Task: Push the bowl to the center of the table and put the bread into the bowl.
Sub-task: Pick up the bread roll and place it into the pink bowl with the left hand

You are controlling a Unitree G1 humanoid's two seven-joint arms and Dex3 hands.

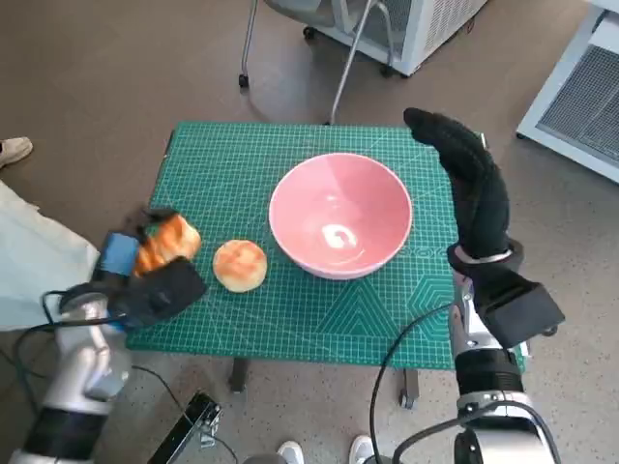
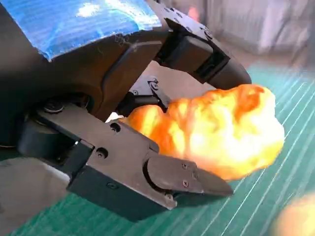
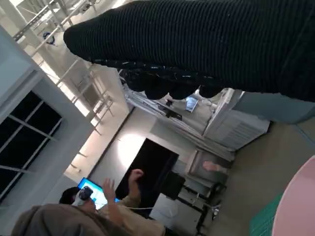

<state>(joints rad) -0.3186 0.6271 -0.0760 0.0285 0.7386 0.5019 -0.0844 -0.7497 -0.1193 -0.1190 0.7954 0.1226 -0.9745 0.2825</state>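
Left robot hand point(image 1: 155, 280) is clamped on a golden-brown, crusty piece of bread point(image 1: 166, 243) at the table's left edge; in the left wrist view that bread point(image 2: 216, 130) is seen pinched between the black fingers point(image 2: 172, 179), one above and one below, held over the green cutting mat point(image 2: 275, 196). Blue tape point(image 1: 120, 253) is visible on the back of that hand. Right robot hand point(image 1: 474, 188), in the black knitted glove, is held upright well above the table, to the right of the pink bowl point(image 1: 340, 215), fingers extended and together, nothing grasped; the bowl is not touched. In the right wrist view the glove point(image 3: 206, 44) is seen as a dark band, with a sliver of the bowl's pink rim point(image 3: 298, 206) at one corner. The bowl is placed upright roughly at the middle of the table point(image 1: 387, 319), slightly toward the right, and nothing is seen inside it. A second, round bread roll point(image 1: 240, 265) is lying on the mat between the held bread and the bowl, near the bowl's left wall but apart from it. Chair legs point(image 1: 338, 58) and a white cabinet point(image 1: 580, 87) are seen on the floor beyond the table. A seated person point(image 3: 98, 206) with raised hands is seen in the right wrist view.
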